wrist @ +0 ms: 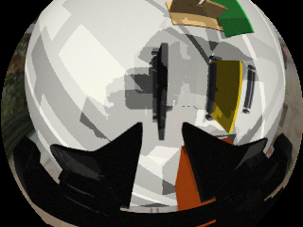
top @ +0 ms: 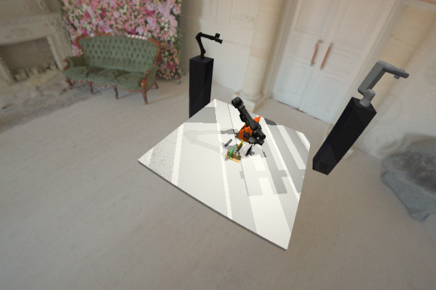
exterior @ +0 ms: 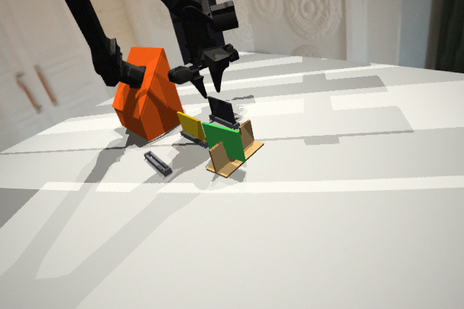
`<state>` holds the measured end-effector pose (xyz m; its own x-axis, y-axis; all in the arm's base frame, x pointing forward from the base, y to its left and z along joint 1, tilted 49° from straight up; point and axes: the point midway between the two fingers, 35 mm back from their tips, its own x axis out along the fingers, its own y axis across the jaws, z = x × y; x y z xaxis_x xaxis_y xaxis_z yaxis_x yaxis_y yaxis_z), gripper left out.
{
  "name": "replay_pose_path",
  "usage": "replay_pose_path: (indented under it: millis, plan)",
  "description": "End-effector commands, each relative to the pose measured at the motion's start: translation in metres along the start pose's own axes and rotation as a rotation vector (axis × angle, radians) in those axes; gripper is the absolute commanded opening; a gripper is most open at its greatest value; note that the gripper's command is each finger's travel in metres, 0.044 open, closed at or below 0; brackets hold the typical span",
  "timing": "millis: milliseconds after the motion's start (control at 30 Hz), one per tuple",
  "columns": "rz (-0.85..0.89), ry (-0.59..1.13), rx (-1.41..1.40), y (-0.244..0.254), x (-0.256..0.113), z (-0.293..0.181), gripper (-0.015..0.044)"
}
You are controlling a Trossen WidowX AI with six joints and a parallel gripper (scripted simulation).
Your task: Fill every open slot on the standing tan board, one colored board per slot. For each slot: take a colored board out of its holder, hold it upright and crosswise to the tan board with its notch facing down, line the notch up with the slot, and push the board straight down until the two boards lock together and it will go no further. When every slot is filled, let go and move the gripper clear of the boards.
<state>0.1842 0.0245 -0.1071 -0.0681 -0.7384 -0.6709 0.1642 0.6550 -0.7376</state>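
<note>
Descending off-line, our open, empty gripper (top: 254,141) (exterior: 212,94) (wrist: 162,127) could clip the black board (top: 249,150) (exterior: 222,109) (wrist: 162,90) and topple it toward the table's (top: 211,181) (exterior: 299,238) (wrist: 85,52) column-side edge.

Tan board (top: 236,156) (exterior: 219,157) (wrist: 189,8): upright on flat tan foot. Green board (top: 231,153) (exterior: 225,138) (wrist: 237,16): thin, upright, set crosswise through tan board, lower edge down by its foot; full seating cannot be told. Yellow board (top: 240,145) (exterior: 191,125) (wrist: 228,90): upright in dark slim holder (exterior: 193,139) (wrist: 211,87), near tan board. Black board (top: 249,150) (exterior: 222,109) (wrist: 162,90): upright in similar holder (exterior: 225,122) (wrist: 154,85), same side of tan board. Third dark holder (top: 227,143) (exterior: 158,163) (wrist: 249,90): boardless, flat, farther from tan board than yellow one.
</note>
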Motion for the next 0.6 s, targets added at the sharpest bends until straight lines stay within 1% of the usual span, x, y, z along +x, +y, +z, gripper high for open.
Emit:
replay_pose_path:
  millis: [0, 567]
  plan:
    - [-0.003, -0.003, -0.004, -0.001, 0.007, 0.000, 0.0189]
    - [-0.005, -0.003, -0.004, -0.001, 0.035, -0.001, 0.0189]
